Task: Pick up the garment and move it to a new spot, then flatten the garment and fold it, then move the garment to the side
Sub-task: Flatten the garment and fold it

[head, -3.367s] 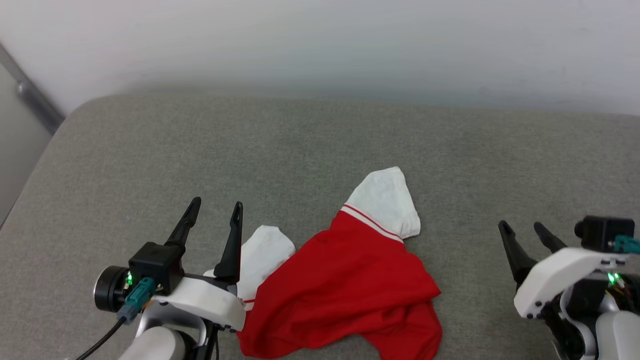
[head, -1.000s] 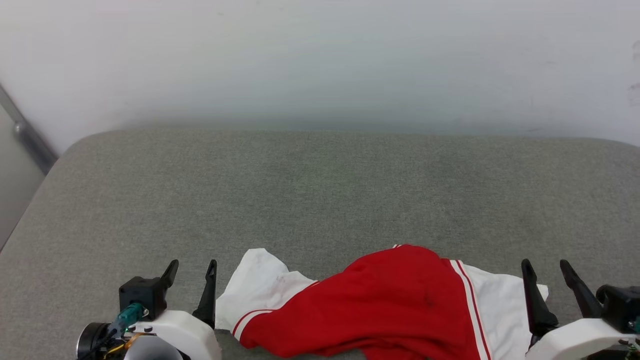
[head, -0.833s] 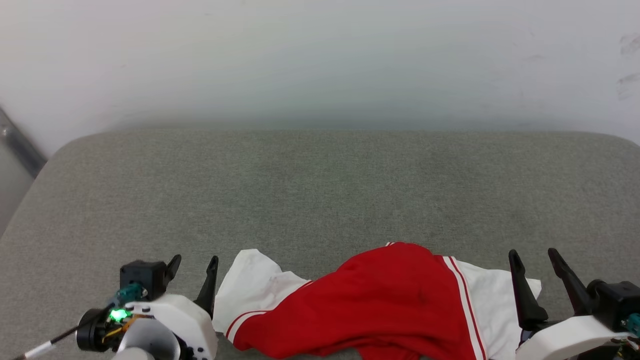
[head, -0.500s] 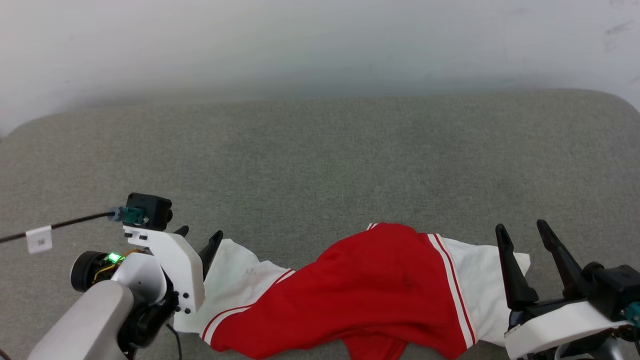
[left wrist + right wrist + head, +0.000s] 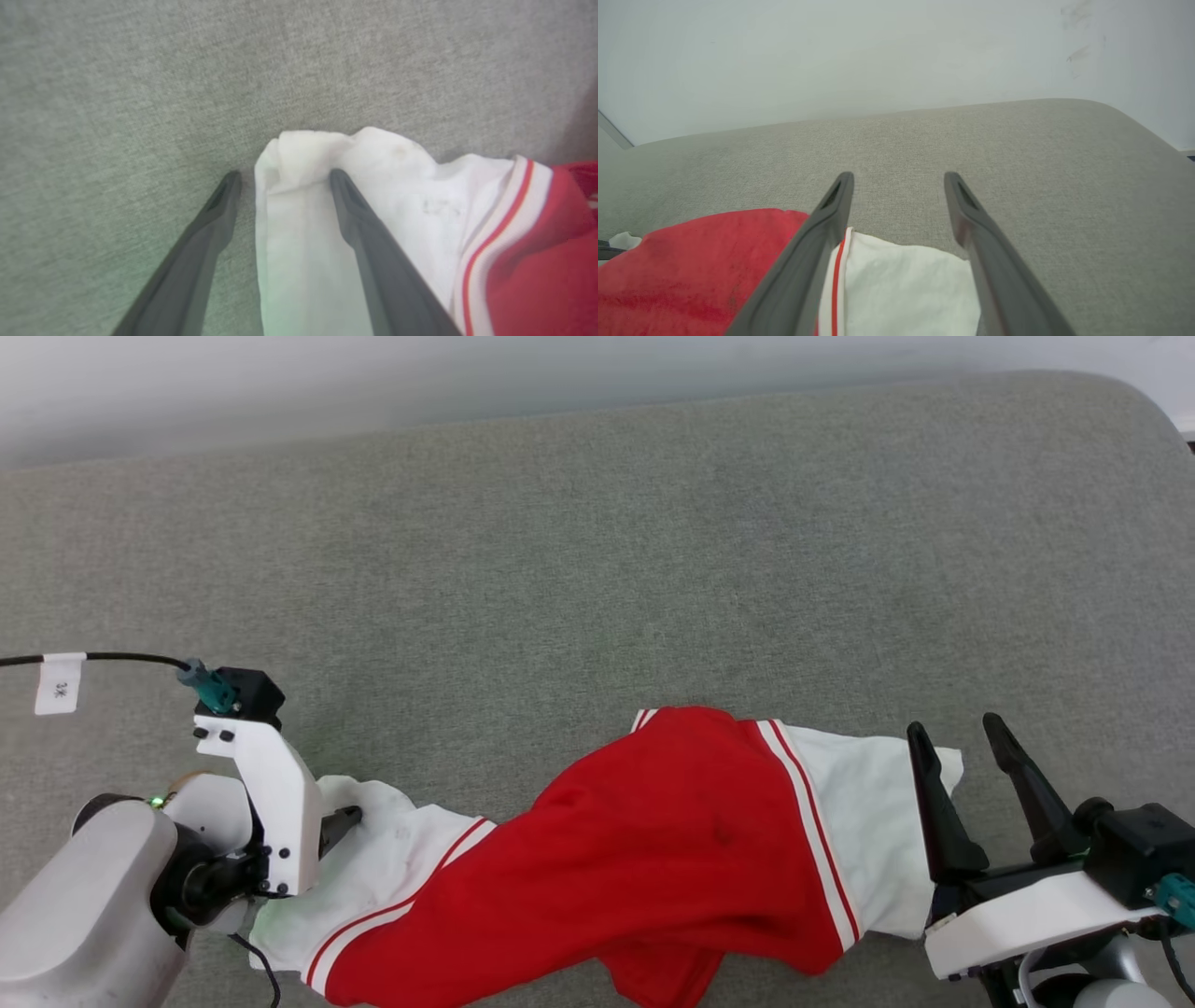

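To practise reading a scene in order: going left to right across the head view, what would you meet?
White cable tag → left end effector → garment → right end effector.

The left gripper (image 5: 284, 176) is showing two long, tapering dark grey fingers (image 5: 196, 261); the right gripper (image 5: 953, 724) is matching it in form. Each wrist is carrying a white moulded bracket (image 5: 271, 793), which is bearing small black screws (image 5: 224, 736). A black camera block (image 5: 245, 689) is topping the left bracket, with a teal connector (image 5: 210, 689) feeding a black cable (image 5: 112, 657). A white tag (image 5: 59, 683) with a handwritten mark is hanging on that cable. A green light (image 5: 156, 800) is glowing at the left wrist. The left forearm (image 5: 84, 915) is presenting a smooth pale grey shell. The right wrist is carrying a matching black block (image 5: 1134, 840) and a second teal plug (image 5: 1174, 898).
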